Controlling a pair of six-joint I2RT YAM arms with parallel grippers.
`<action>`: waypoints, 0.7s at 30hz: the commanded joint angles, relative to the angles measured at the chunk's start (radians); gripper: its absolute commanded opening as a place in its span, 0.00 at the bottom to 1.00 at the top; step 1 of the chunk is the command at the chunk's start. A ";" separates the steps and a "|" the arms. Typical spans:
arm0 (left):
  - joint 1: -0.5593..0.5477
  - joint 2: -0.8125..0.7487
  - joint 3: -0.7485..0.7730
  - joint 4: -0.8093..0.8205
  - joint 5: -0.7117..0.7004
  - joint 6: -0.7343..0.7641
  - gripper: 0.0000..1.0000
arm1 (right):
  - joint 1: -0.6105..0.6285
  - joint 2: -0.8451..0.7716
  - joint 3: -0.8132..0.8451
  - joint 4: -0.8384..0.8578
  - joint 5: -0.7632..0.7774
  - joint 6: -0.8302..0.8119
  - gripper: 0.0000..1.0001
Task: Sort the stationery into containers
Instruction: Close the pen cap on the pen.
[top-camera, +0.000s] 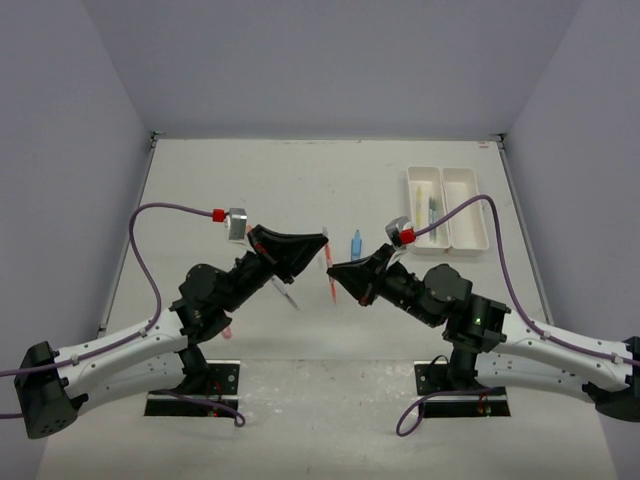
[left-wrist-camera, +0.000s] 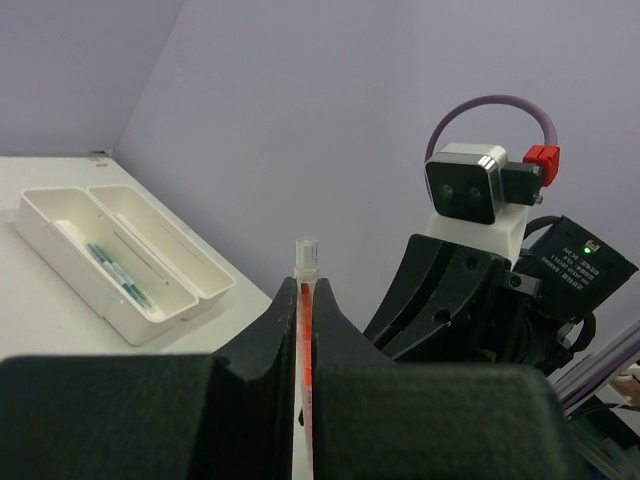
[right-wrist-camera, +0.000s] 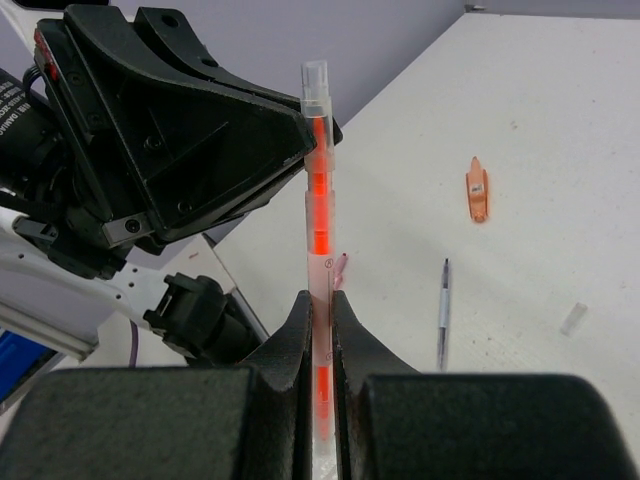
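Left gripper (top-camera: 324, 239) and right gripper (top-camera: 334, 272) both pinch one red pen (top-camera: 329, 258); the left should release fully before the carry to the two-o'clock trays (top-camera: 443, 205).

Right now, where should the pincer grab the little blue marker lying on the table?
Grip the blue marker around its middle, coming straight down from above, with the fingers closing across its narrow sides. It lies flat on the table, its length pointing away from the arms, with room on either side.
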 joint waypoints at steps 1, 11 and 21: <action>-0.001 0.001 -0.029 0.051 0.021 -0.026 0.00 | 0.004 0.019 0.104 0.052 0.076 -0.057 0.00; -0.001 -0.006 -0.054 0.033 0.024 -0.019 0.00 | 0.002 0.063 0.248 0.072 0.100 -0.176 0.00; -0.001 -0.085 0.044 -0.123 -0.022 0.057 0.21 | 0.001 0.113 0.185 0.077 -0.039 -0.204 0.00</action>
